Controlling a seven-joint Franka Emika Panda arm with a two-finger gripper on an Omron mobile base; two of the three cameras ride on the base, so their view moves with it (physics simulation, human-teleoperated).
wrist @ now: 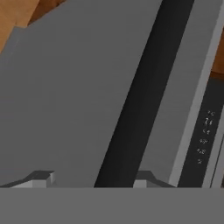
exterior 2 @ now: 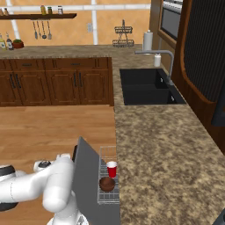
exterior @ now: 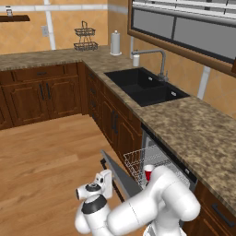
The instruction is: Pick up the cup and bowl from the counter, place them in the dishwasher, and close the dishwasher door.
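Close against the gripper (wrist: pixel 92 178), the two finger tips stand apart on either side of the dark bar handle (wrist: pixel 131 105) of the dishwasher door (wrist: pixel 65 96). The bar runs up between them, though whether the pads actually touch it is hard to judge from so near; the jaws look partly open, not clamped. Just right of the handle, on the far side of the door's edge, lies the dark control strip (wrist: pixel 203 140) with its small pale markings.

In the right base view the grey door (exterior 2: pixel 90 184) stands half raised, tilted, with the white arm reaching to its outer face. Beyond the door sits the white wire rack (exterior 2: pixel 107 176) of the dishwasher. In it the dark-brown bowl (exterior 2: pixel 107 184) lies nearer, and the red cup (exterior 2: pixel 112 168) stands upright just behind it. The cup (exterior: pixel 148 173) also peeks above the arm in the left base view.

Farther off, the granite counter (exterior 2: pixel 167 145) runs back to the black sink (exterior 2: pixel 147 85) and its faucet (exterior 2: pixel 158 55).
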